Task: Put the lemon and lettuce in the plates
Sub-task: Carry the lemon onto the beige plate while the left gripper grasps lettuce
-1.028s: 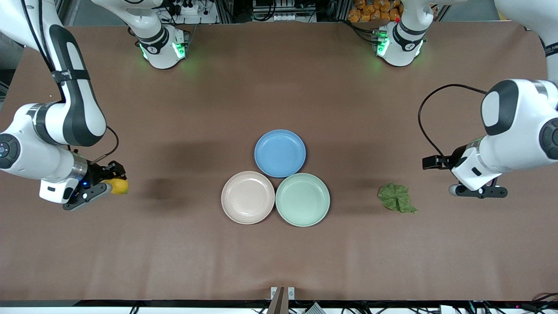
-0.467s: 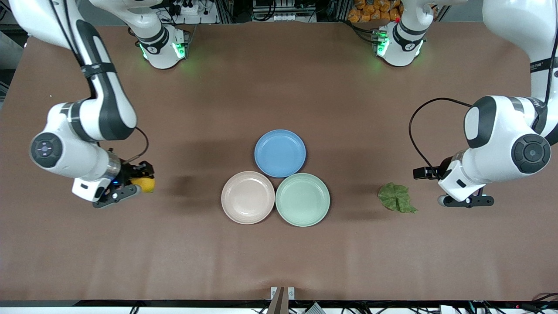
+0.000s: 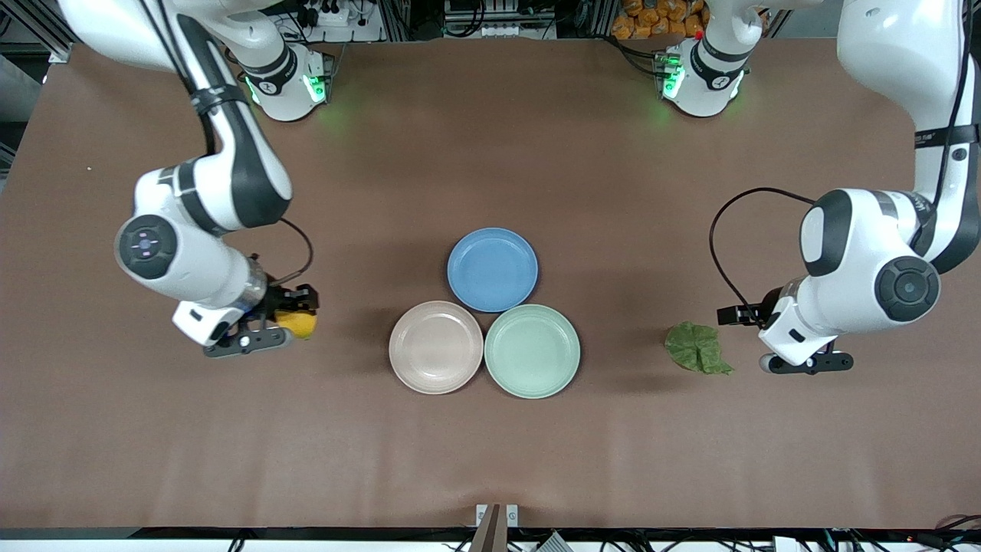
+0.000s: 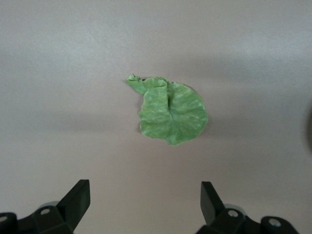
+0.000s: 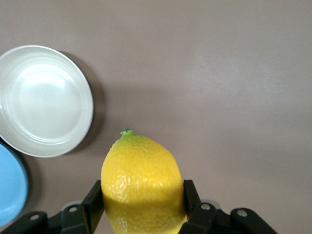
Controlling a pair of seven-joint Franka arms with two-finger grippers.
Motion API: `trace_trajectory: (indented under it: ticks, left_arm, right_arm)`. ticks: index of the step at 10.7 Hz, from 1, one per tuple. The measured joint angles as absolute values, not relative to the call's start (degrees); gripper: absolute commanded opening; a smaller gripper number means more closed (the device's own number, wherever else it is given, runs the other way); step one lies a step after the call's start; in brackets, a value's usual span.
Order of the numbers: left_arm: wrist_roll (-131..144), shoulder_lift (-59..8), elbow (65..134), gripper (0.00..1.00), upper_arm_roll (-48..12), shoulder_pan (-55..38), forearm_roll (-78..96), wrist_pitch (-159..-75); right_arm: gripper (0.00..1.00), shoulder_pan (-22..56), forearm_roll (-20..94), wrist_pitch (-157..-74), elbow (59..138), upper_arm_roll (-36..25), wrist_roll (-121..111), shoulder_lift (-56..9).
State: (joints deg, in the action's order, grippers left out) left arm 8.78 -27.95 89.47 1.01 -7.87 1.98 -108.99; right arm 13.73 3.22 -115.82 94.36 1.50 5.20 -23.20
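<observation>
Three plates clustered mid-table, touching: beige-pink plate [image 3: 435, 347] and mint green plate [image 3: 532, 351] side by side, blue plate [image 3: 492, 269] farther from the front camera. Right gripper [image 3: 264, 331] clamped on the lemon [image 3: 297, 324], up over bare table toward the right arm's end, beside the beige-pink plate. Lettuce [image 3: 697, 348] flat on the table toward the left arm's end, untouched. Left gripper [image 3: 806, 362] spread wide, empty, just beside the leaf.

Yellow lemon [image 3: 297, 324], green lettuce [image 3: 697, 347], brown table [image 3: 490, 138]
</observation>
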Motion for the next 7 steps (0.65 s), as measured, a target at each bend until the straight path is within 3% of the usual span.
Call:
trace_trajectory:
  ticks: [7]
  left_arm:
    - [11.62,-31.14,90.17,1.0,0.86,-7.97,2.19,-116.46]
  right_arm:
    - [0.0,19.15,3.4,-117.8,92.14,1.52,20.07,-27.5]
